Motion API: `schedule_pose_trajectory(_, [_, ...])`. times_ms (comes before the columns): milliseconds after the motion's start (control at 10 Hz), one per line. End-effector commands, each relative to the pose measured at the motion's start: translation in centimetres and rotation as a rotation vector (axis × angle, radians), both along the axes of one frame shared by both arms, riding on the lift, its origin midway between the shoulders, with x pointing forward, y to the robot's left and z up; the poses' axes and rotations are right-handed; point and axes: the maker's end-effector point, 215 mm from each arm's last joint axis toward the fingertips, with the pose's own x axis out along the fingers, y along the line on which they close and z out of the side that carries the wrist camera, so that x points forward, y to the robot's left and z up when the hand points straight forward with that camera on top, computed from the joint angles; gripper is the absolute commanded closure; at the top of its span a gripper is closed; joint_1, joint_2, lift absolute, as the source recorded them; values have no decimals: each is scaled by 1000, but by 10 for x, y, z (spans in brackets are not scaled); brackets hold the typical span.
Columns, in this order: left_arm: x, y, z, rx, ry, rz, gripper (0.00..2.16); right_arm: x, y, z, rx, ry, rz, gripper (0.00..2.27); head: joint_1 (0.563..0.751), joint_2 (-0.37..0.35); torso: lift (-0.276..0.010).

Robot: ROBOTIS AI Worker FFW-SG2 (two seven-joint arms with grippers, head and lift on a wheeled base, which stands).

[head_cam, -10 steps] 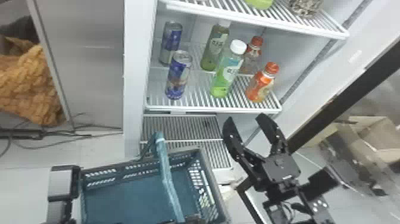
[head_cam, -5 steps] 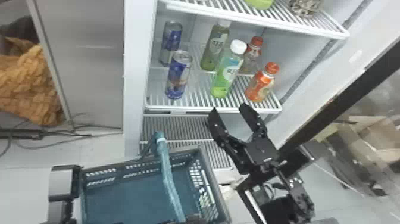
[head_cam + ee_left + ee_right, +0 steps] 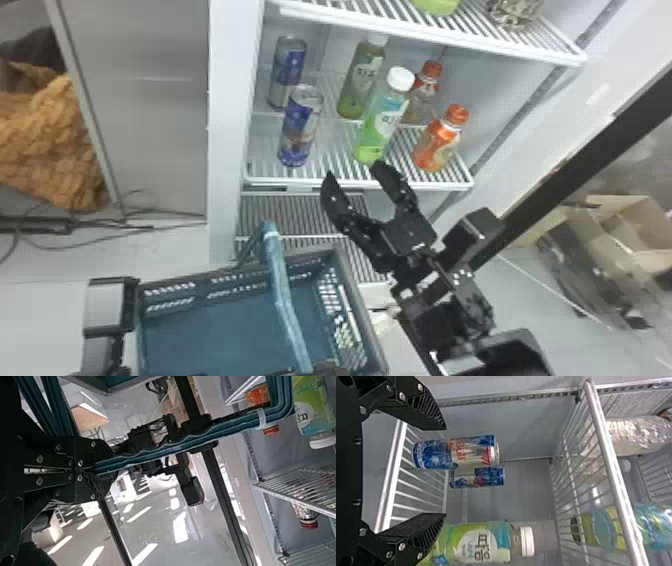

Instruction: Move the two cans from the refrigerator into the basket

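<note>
Even, fairly bright light fills the refrigerator [image 3: 227,150] in the head view, with soft shading deeper inside it. Left of the refrigerator, the metal panel [image 3: 150,110] carries a faint streak of glare; right of it, the cardboard boxes [image 3: 622,220] look washed out. The left wrist view shows hard, blown-out light patches across the floor [image 3: 158,514] outside the refrigerator. Inside it, the right wrist view catches white glints on a clear bottle [image 3: 639,435].

Front can [image 3: 300,127] and rear can [image 3: 288,70]: blue and silver, upright, close together inside refrigerator [image 3: 230,100]. Teal basket [image 3: 225,322] lower down, handle raised.
</note>
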Motion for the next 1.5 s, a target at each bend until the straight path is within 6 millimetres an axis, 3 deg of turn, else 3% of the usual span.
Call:
schedule_pose_trajectory(0, [0,0,0,-1,0,-1,1219,11,11,3,-17,-9,24,246,695,-350,-276])
schedule_pose_trajectory(900, [2,-4,3,-9,-9,-3,1219,59,37,-1,-41,-9,80,236,695,-350,-276])
schedule_pose_trajectory(1400, [4,-5,3,-6,-15,-5,1219,79,59,11,-43,-37,106,117,695,-329,-276])
